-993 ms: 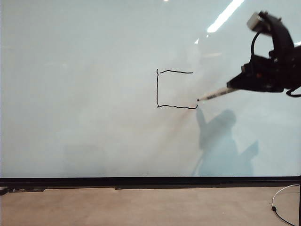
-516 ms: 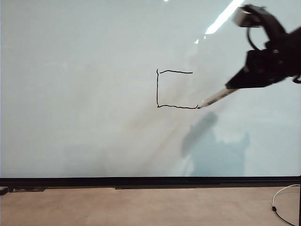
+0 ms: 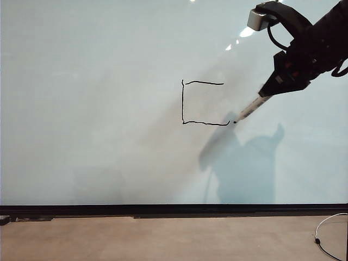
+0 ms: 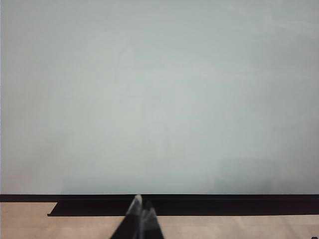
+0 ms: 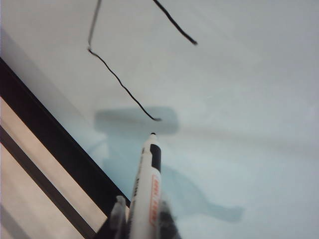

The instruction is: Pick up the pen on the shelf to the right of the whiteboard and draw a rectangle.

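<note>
A plain tan tabletop [image 3: 163,239] runs along the bottom of the exterior view, matte and lightly mottled. A thin white cable [image 3: 326,228] with a small black end curls across its right corner. Overhead lighting shows only as reflections: a bright slanted strip of ceiling light [image 3: 246,31] high on the right, with a smaller glint just beside it and another at the top edge. A soft grey shadow [image 3: 244,168] falls lower right of centre. In the left wrist view a dark shadow band [image 4: 174,211] lies along the tabletop's far edge.
</note>
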You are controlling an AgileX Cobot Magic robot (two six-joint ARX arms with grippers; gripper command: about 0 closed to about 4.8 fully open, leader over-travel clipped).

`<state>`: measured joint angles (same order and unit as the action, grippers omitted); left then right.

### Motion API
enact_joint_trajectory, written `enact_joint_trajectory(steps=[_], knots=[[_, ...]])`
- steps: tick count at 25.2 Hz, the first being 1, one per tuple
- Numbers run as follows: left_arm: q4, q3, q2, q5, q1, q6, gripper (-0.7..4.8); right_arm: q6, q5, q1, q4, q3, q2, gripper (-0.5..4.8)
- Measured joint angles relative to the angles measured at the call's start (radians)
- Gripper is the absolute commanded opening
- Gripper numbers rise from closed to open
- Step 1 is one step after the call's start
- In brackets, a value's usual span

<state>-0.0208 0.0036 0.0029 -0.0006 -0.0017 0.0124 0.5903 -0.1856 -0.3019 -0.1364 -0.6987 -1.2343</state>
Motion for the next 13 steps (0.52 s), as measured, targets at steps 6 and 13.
enact_joint_trajectory(steps=[6,13], knots=[[0.000,0.000,0.000,0.000,0.000,0.000,-0.04,0.064,0.010,0.001,0.031,-0.024,-0.011,-0.05],[0.000,0.000,0.000,0.000,0.000,0.000,-0.04,0.091,0.006,0.000,0.042,-0.030,-0.038,-0.05]])
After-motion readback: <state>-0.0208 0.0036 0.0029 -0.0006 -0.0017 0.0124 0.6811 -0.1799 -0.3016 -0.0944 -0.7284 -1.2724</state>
